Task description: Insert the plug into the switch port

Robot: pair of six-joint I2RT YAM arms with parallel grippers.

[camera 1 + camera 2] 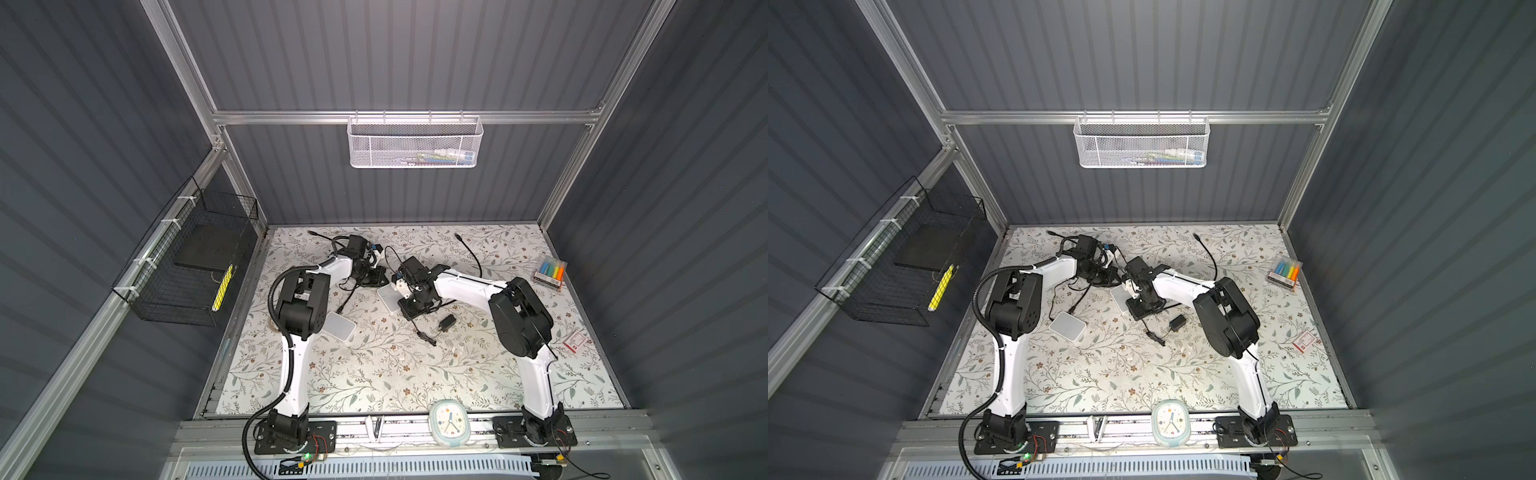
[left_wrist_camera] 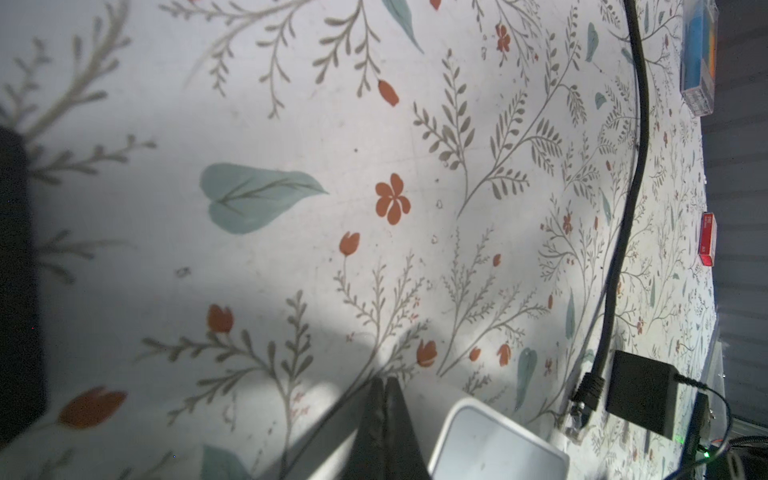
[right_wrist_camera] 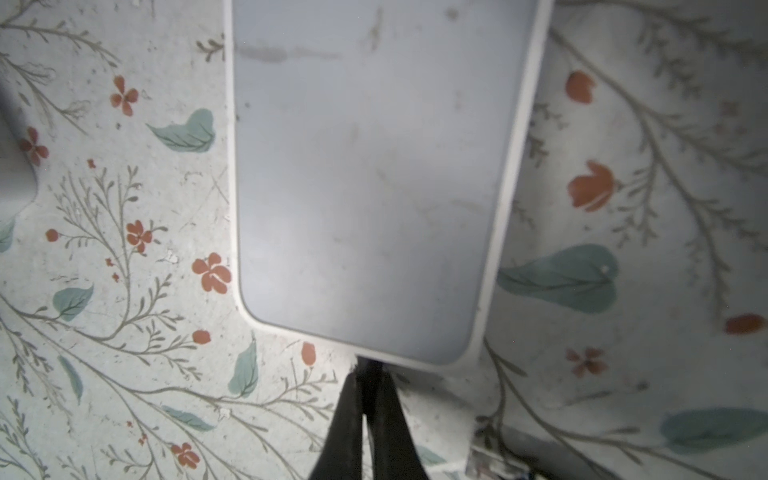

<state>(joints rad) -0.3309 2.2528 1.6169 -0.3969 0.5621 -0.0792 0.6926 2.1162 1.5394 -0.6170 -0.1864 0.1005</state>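
Note:
A white flat switch (image 3: 365,166) lies on the flowered table, partly under my right arm in both top views (image 1: 386,297) (image 1: 1120,300). My right gripper (image 3: 368,376) is shut on a small black plug (image 3: 370,362), whose tip touches the switch's near edge. From above, the right gripper (image 1: 411,305) points down over that switch, and its fingertips are hidden. My left gripper (image 2: 384,380) is shut with nothing in it, low over the table beside a white switch corner (image 2: 498,444). In a top view the left gripper (image 1: 376,278) sits just left of the right one.
A second white switch (image 1: 340,327) lies near my left arm's elbow. A black power adapter (image 1: 446,322) and a loose cable end (image 1: 432,343) lie in front of the right gripper. Another black cable (image 1: 469,257) curves at the back. A marker box (image 1: 550,272) and a red card box (image 1: 575,343) sit at the right edge.

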